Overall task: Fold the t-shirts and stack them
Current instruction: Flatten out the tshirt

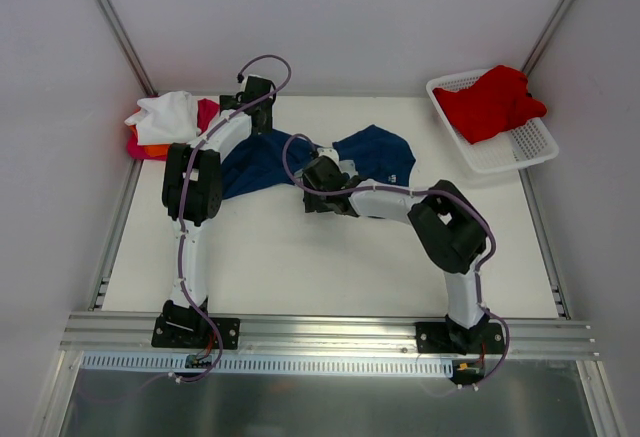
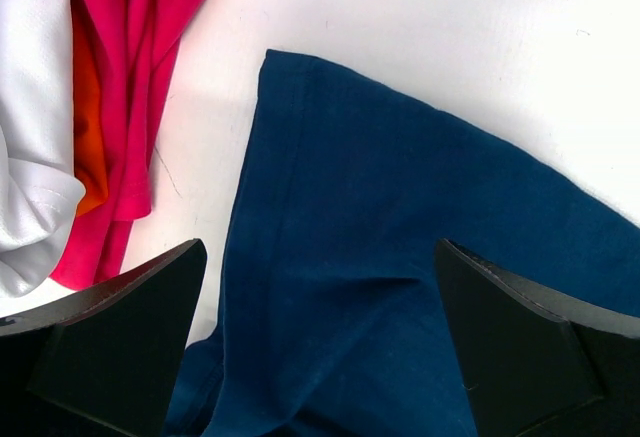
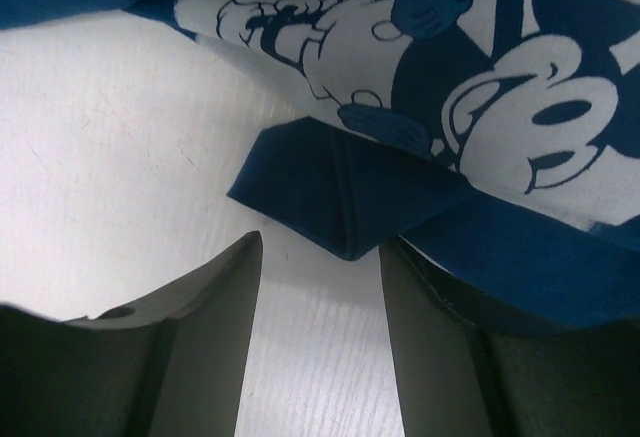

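The navy blue t-shirt [image 1: 380,152] lies crumpled across the middle of the table. My left gripper [image 1: 258,107] hovers open over its left part. In the left wrist view the navy cloth [image 2: 400,257] lies between and below the wide-open gripper [image 2: 318,249], and nothing is held. My right gripper [image 1: 318,179] is at the shirt's middle. In the right wrist view it is open [image 3: 320,242], just short of a folded navy corner [image 3: 320,197], below the white cartoon print [image 3: 480,87]. White, magenta and orange t-shirts [image 1: 165,117] are piled at the back left. A red t-shirt [image 1: 490,102] lies in the basket.
The white plastic lattice basket [image 1: 530,142] stands at the back right corner. In the left wrist view the magenta [image 2: 140,77], orange [image 2: 88,127] and white [image 2: 30,107] cloth lies left of the navy shirt. Metal rails border the table sides.
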